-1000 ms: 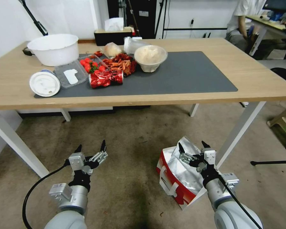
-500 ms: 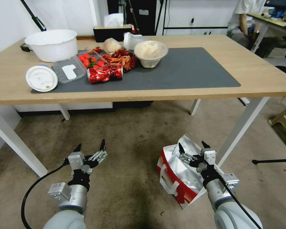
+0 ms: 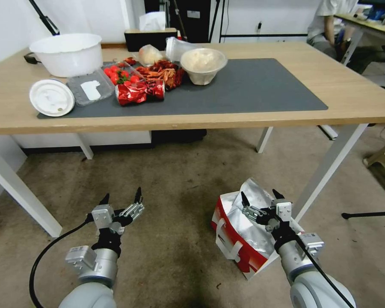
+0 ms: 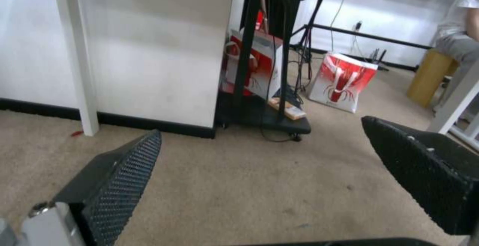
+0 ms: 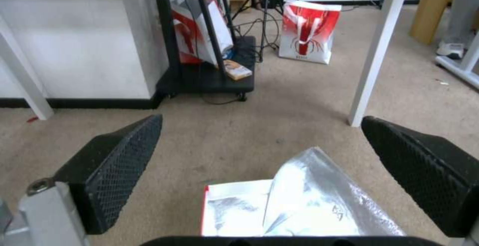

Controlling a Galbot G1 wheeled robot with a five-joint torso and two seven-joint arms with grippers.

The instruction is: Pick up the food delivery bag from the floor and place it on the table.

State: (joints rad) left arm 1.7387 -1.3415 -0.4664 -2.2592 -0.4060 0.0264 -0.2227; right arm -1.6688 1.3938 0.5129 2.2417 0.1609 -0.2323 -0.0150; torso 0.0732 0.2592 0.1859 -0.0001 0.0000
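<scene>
Silver-foil-lined red-and-white food delivery bag (image 3: 239,233): unmoved on floor (image 3: 179,192), mouth gaping. My right gripper (image 3: 261,201) still above it, spread wide, empty; left gripper (image 3: 120,201) likewise.

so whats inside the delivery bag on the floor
Crumpled silver foil lining fills the open top of the food delivery bag. Anything beneath the foil is covered, partly also by the right gripper above it.

An office or lab room: worn carpet floor (image 3: 175,179), a long table (image 3: 363,102) with takeaway food, tripods (image 5: 267,10), cables.
</scene>
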